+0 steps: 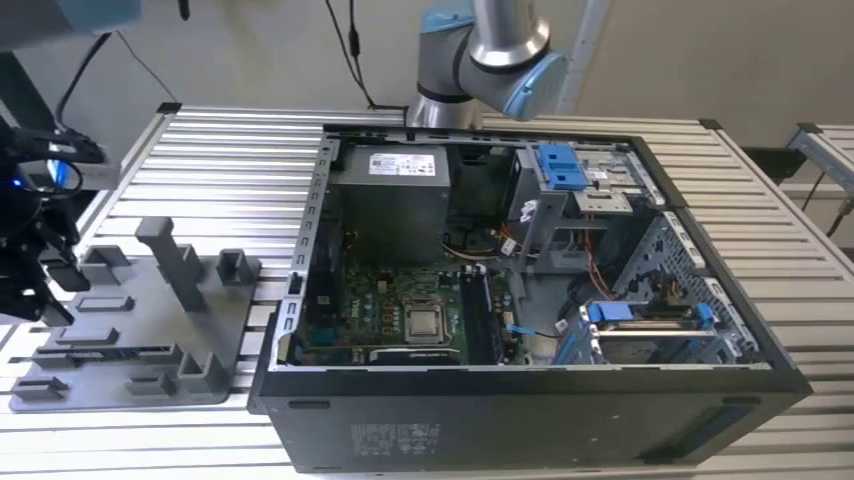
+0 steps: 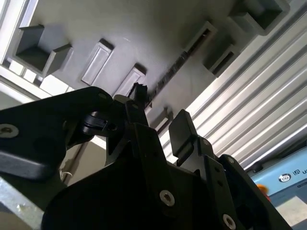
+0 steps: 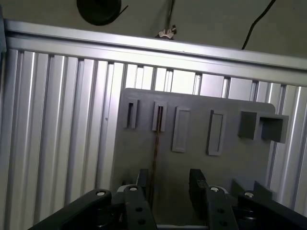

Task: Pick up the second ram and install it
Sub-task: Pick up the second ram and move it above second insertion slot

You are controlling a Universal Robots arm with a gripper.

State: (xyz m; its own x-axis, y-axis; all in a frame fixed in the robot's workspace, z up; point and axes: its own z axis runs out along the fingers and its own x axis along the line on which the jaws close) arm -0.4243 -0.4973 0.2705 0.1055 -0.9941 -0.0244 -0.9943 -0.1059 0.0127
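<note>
The second ram [image 3: 155, 143] is a thin dark stick standing on edge in a slot of the grey tray [image 3: 230, 172]. In the second wrist view it shows as a dark strip [image 2: 172, 64]. My gripper [image 3: 169, 178] hangs above the tray, open, with its two black fingers [image 3: 196, 182] on either side of the stick's near end and not touching it. In the exterior view the gripper [image 1: 51, 275] is over the tray [image 1: 134, 385] at that view's left. The ram [image 1: 114, 352] lies flat-looking in a long slot there.
An open computer case [image 1: 747, 340] stands at the exterior view's right of the tray, with its green motherboard [image 1: 400, 300], a grey power-supply box [image 1: 390, 195] and blue drive brackets [image 1: 561, 168] exposed. Grey holder blocks [image 1: 176, 262] rise from the tray. Everything rests on a ribbed metal table [image 1: 227, 160].
</note>
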